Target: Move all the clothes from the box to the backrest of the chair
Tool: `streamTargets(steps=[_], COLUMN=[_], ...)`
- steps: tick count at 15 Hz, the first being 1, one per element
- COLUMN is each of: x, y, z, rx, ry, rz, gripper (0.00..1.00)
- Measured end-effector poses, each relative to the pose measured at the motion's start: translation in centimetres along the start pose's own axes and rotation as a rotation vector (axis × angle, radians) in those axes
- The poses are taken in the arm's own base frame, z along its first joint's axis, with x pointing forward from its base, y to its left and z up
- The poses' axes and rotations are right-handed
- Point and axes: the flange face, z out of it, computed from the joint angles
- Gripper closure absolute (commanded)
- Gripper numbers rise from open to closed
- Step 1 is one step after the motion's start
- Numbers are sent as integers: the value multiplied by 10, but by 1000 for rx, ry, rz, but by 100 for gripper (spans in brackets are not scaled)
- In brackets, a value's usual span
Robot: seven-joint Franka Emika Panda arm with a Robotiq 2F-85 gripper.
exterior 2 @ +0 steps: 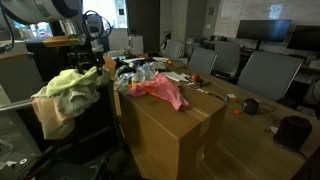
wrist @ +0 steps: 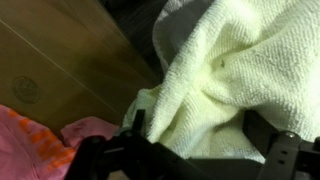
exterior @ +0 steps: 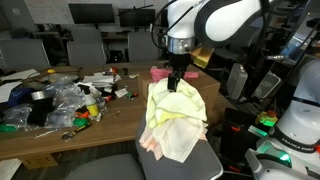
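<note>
A pale yellow towel [exterior: 172, 112] hangs over the backrest of the chair [exterior: 185, 165], on top of a light pink cloth [exterior: 160, 148]. It also shows in an exterior view [exterior 2: 68, 88] and fills about half of the wrist view [wrist: 235, 70]. My gripper [exterior: 175, 82] is right above the towel, at the top of the backrest. In the wrist view its fingers [wrist: 200, 140] are spread wide, with the towel's fold between them. A pink cloth [exterior 2: 158, 90] lies on the cardboard box [exterior 2: 170, 130] next to the chair. It also shows in the wrist view [wrist: 35, 140].
A wooden table [exterior: 90, 125] holds a cluttered pile of plastic bags and small items [exterior: 50, 100]. Office chairs [exterior 2: 265, 70] and monitors [exterior: 90, 15] stand behind it. My arm's base [exterior: 295, 120] stands close to the chair.
</note>
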Motion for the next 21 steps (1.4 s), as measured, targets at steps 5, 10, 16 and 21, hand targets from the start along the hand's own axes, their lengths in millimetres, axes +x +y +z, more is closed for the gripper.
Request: streamTargets(steps=[5,10,16,21], x=[7,13,14,21], y=[20,60,123,171], z=[-16,-42,-83,-110], rx=[8,17,26,27], ry=[37,94,184,245], rz=[56,147,313,449], gripper=[0,0,0,0])
